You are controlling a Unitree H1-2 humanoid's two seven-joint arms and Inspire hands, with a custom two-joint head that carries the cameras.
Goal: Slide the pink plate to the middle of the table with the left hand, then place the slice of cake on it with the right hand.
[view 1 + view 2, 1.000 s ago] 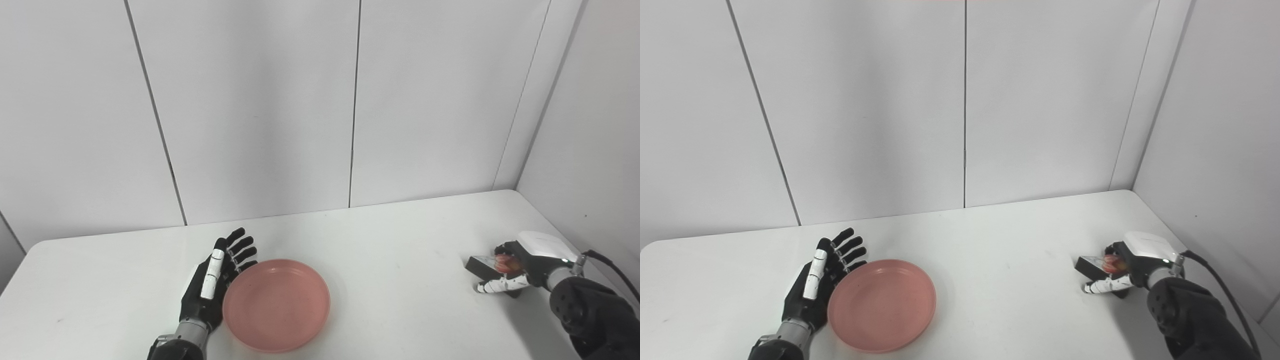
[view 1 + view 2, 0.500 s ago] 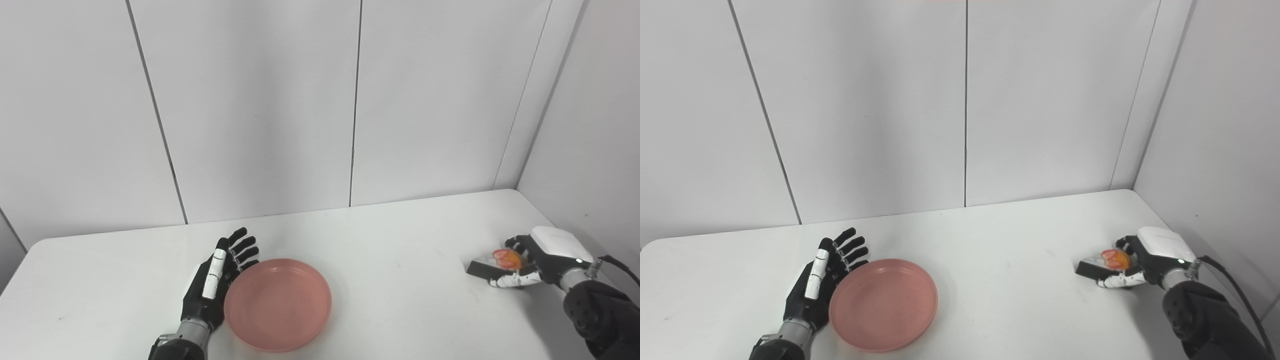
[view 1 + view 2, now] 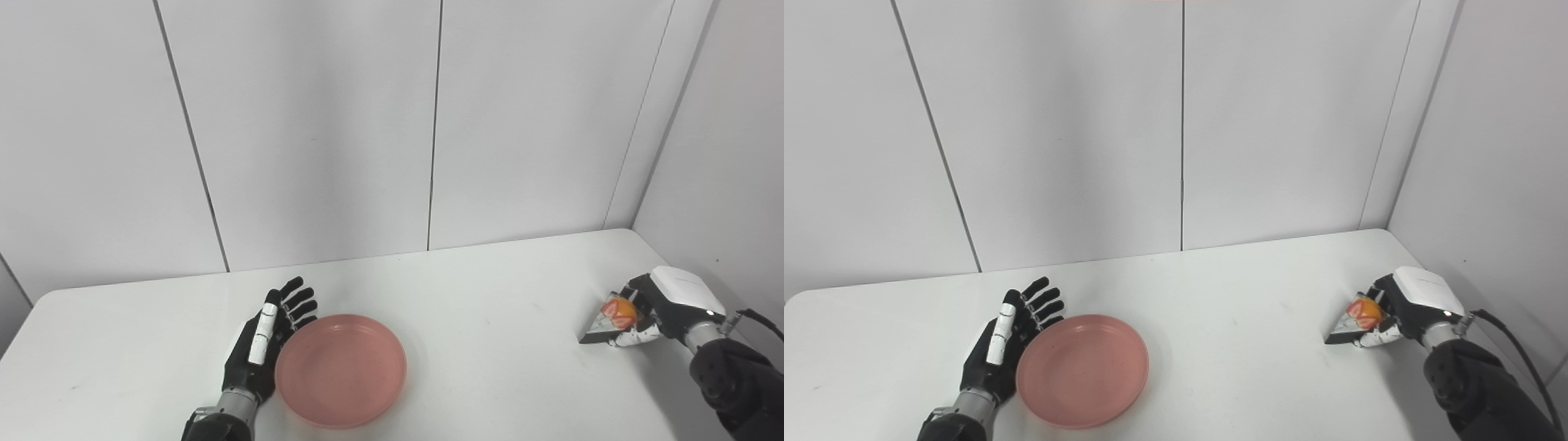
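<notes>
My left hand [image 3: 264,343] lay with fingers spread against the pink plate [image 3: 340,370]; my right hand [image 3: 664,306] clasped the cake slice [image 3: 611,316] above the desk [image 3: 490,343].

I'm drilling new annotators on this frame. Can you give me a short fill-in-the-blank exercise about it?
1. The plate on the table is ____ in colour.
2. The slice of cake is held by the ____ hand.
3. The left hand, fingers apart, rests against the plate's ____ edge.
4. On the plate lies ____.

Missing words: pink; right; left; nothing
</notes>
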